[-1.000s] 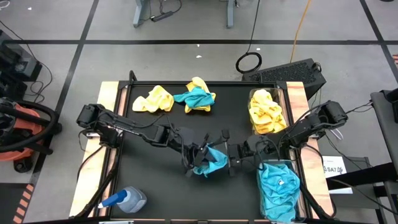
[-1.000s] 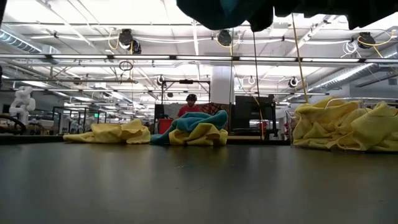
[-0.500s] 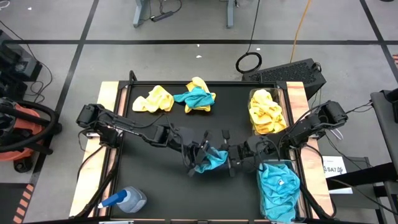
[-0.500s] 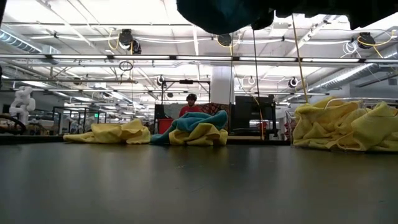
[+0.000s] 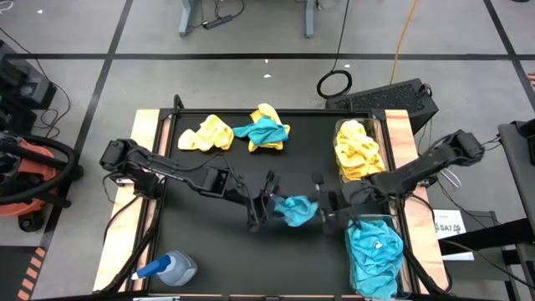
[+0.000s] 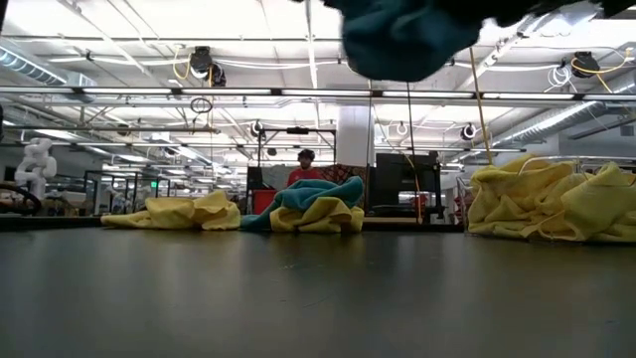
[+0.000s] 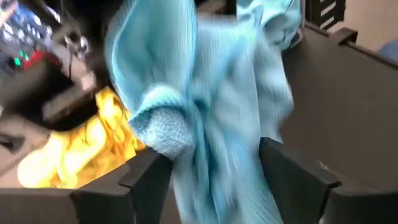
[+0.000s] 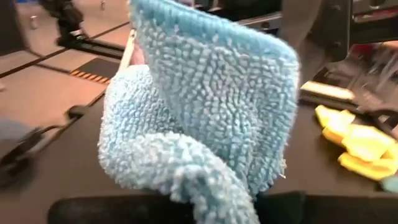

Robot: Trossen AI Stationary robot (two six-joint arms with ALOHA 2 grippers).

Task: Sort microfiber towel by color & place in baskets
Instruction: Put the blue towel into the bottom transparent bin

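A teal microfiber towel (image 5: 294,209) hangs bunched above the table's middle, between my two grippers, and shows at the top of the low view (image 6: 407,35). My right gripper (image 5: 321,206) is shut on its right end. My left gripper (image 5: 266,206) is open at its left end, and its fingers (image 7: 146,180) stand on either side of the cloth (image 7: 211,124). I cannot tell whether they touch it. At the table's right stand two clear baskets, the far one (image 5: 338,127) with yellow towels and the near one (image 5: 349,224) with teal ones. My right gripper pinches the towel's right end (image 8: 205,193) between its two fingers, coming level from the table's right. Several folded layers bulge out in front of the fingers. The towel is lifted clear of the table and hangs bunched.
A yellow towel (image 5: 206,134) and a mixed teal and yellow heap (image 5: 267,130) lie at the table's far edge. A blue-capped spray bottle (image 5: 171,269) lies at the near left corner. A person (image 6: 303,171) is in the room beyond.
My right gripper has shut on the teal towel and drawn it a little toward the table's right edge. My left gripper has opened and let the cloth go. The towel has stayed lifted clear and has bunched up smaller.
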